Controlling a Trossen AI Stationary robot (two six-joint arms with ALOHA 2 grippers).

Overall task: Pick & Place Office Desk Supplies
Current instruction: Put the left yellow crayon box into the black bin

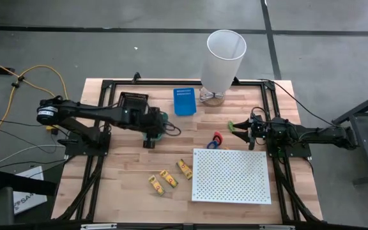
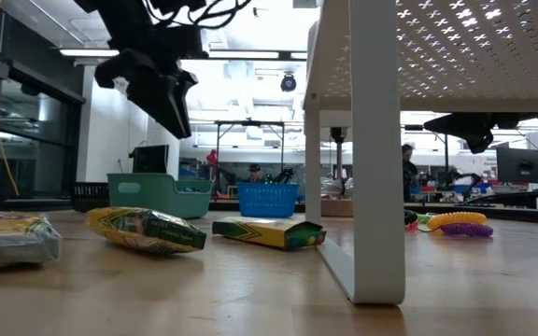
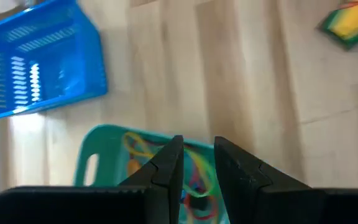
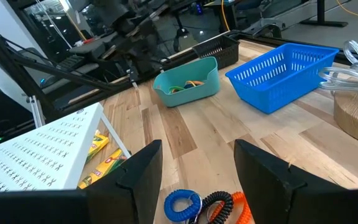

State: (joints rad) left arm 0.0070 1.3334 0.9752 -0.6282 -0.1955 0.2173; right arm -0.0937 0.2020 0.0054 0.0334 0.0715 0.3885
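While the left tool hangs above the tabletop just beside the teal bin, its fingers stand slightly apart with nothing between them. Coloured rubber bands lie inside that teal bin, seen past the fingers in the left wrist view. A blue basket sits near the bin, and a black basket lies behind the left arm.

On the other side, the right tool hovers with its fingers spread wide and empty. Just in front of it on the wood lie coiled loops in blue, black and orange; in the low view a yellow and a purple coil show there too.

Three yellow packs lie in a loose row near the front of the tabletop, just left of the white perforated board, which stands raised on legs. One pack reaches almost to the board's leg. A tall white lamp stands at the far edge on a round wooden base.
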